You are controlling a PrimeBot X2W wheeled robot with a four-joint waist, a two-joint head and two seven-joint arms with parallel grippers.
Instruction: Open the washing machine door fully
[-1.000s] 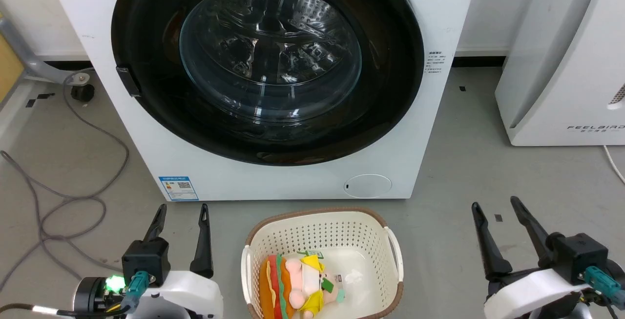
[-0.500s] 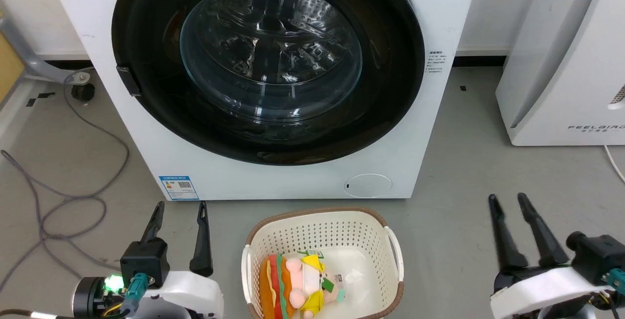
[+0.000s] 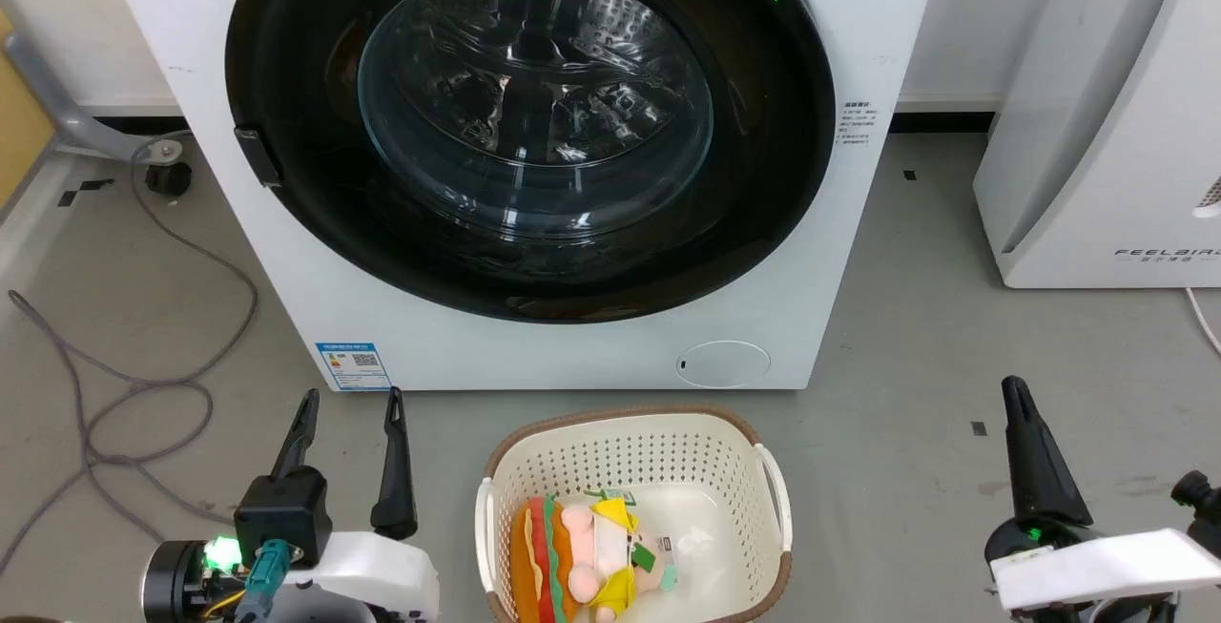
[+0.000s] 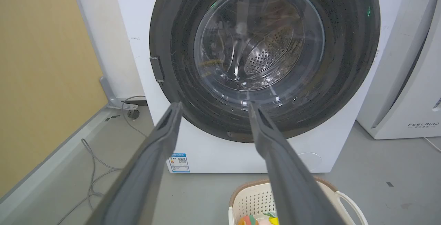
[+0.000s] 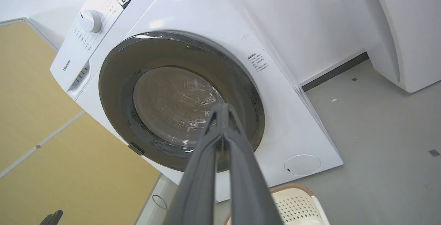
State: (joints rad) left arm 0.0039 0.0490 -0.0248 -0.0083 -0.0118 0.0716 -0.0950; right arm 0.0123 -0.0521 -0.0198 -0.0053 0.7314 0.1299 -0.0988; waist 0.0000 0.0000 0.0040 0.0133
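Right hand (image 3: 1013, 389) has pinched together on nothing; left hand (image 3: 350, 401) stays wide; washing machine door (image 3: 534, 127) shut

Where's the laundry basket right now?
Head view, bottom centre: the laundry basket sits just in front of the washing machine, near its round flap, between the left gripper and the right gripper.

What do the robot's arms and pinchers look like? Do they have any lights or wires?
The left gripper and right gripper each have two long, thin, dark fingers tapering to points. The left one sits on a black block with a glowing green light and a teal plug, joined to a smooth white shell. The right one has a flat white cover and a tiny green dot.
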